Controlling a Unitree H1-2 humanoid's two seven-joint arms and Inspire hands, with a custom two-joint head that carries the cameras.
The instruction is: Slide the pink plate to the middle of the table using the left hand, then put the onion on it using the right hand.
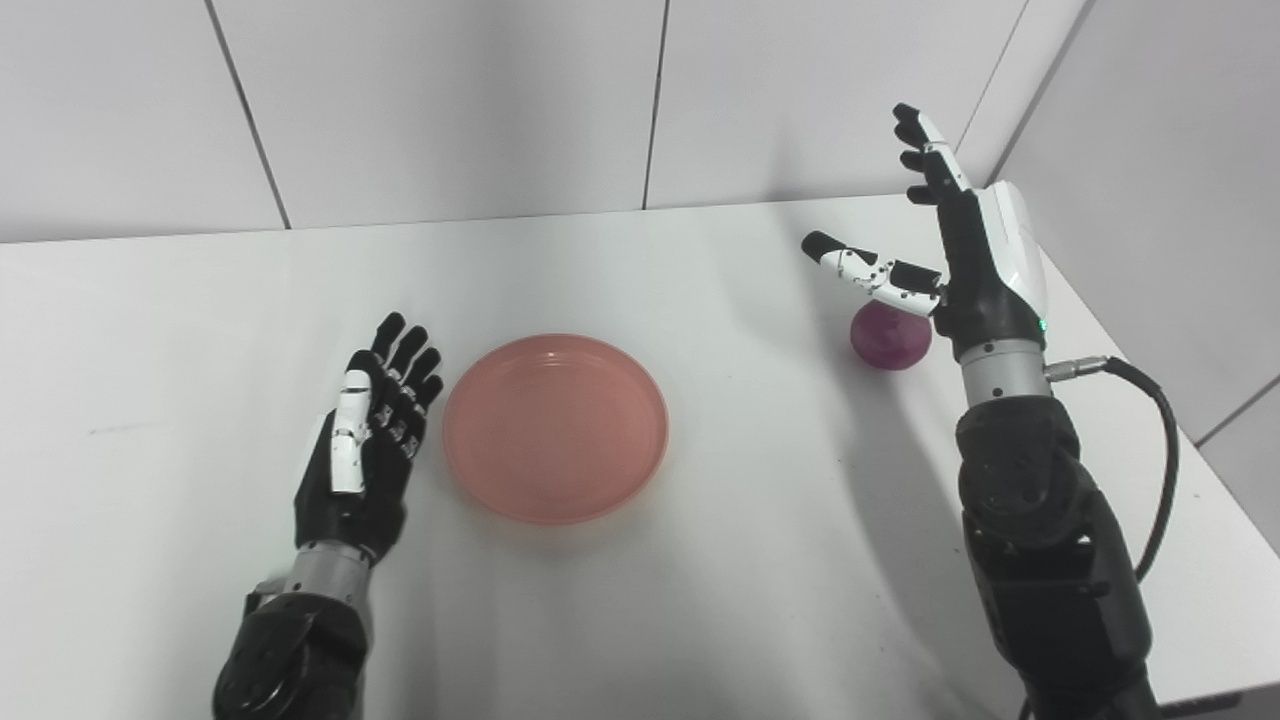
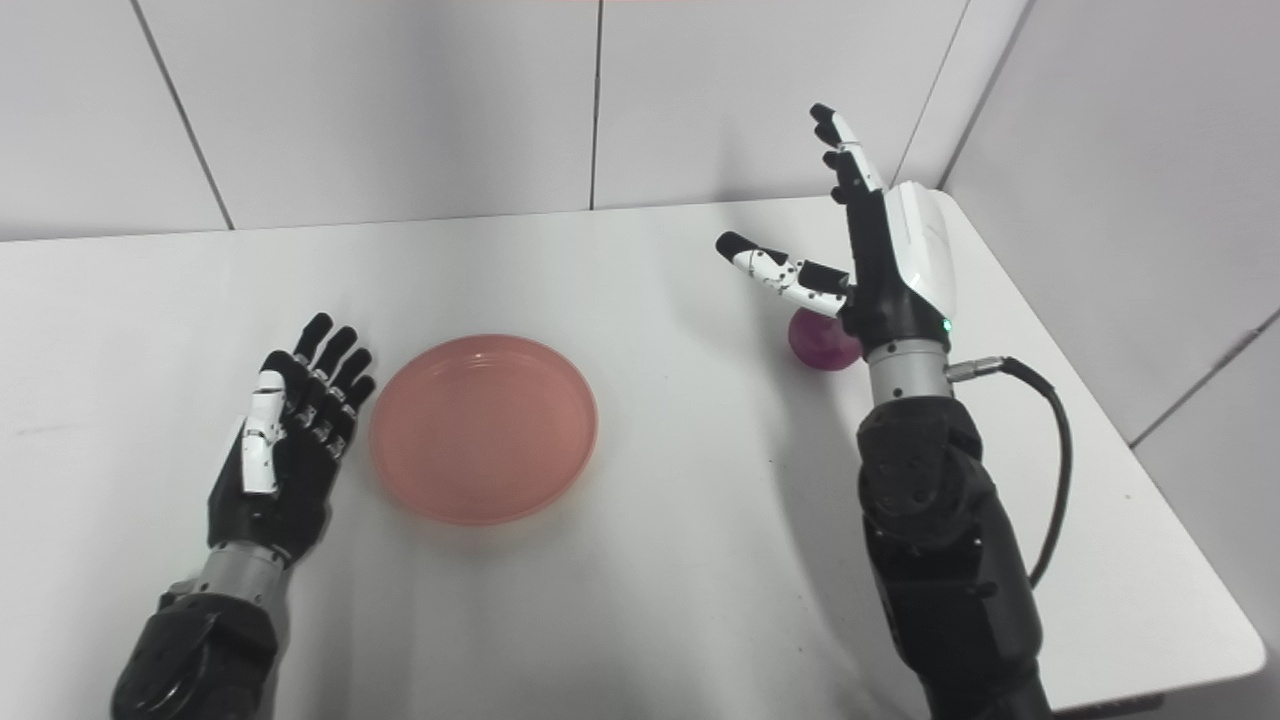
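Plate (image 1: 556,428) at centre of the tabletop (image 1: 700,560); left hand (image 1: 365,445) just beside its left rim, fingers spread, empty. Onion (image 1: 889,336) at right, under the raised right hand (image 1: 965,255), fingers spread.

left hand (image 1: 362,450): black, white thumb | right hand (image 1: 975,262): white shell (green light), black cable
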